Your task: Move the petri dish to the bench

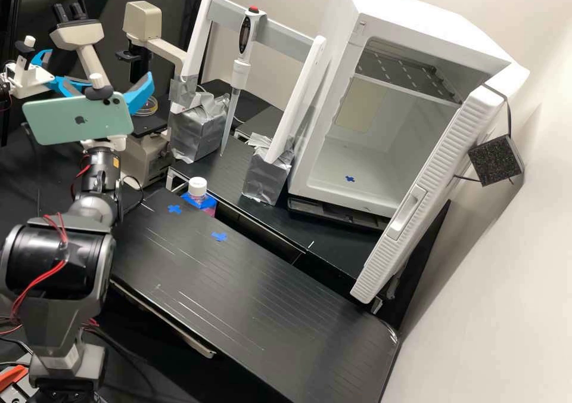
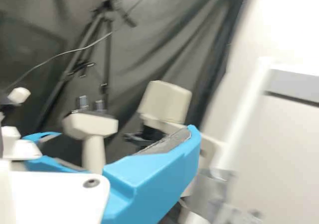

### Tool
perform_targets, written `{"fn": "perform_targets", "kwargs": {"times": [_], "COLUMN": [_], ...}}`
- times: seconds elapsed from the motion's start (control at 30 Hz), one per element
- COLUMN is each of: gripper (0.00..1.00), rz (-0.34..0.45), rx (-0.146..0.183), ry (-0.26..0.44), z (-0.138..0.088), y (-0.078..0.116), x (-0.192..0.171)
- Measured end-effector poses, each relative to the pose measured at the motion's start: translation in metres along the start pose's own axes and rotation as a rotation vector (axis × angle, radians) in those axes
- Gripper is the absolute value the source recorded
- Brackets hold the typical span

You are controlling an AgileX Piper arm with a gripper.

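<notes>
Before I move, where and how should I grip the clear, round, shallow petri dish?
Probably by opposite sides of its wall, level, from the arm's side. The petri dish lies flat on the black microscope stage, low and round, and a black fitting hangs above, which may crowd a top-down grip.

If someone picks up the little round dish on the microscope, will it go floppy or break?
The petri dish would probably stay stiff, since its rim keeps a neat round shape. It's shallow and see-through, so it's likely light, but might crack if squeezed hard. Lying flat, it would more likely slide than roll if nudged.
</notes>
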Motion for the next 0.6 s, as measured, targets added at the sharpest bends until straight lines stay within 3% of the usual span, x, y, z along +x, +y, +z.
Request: {"fn": "perform_targets", "kwargs": {"times": [0.2, 0.27, 0.47, 0.6], "gripper": [1.0, 1.0, 1.0, 1.0], "rz": [-0.089, -0.129, -0.121, -0.097], "rx": [-0.003, 0.04, 0.081, 0.134], "ry": [-0.007, -0.004, 0.004, -0.011], "z": [0.001, 0.004, 0.012, 0.024], "y": [-0.013, -0.016, -0.005, 0.005], "x": [0.044, 0.059, 0.069, 0.078]}}
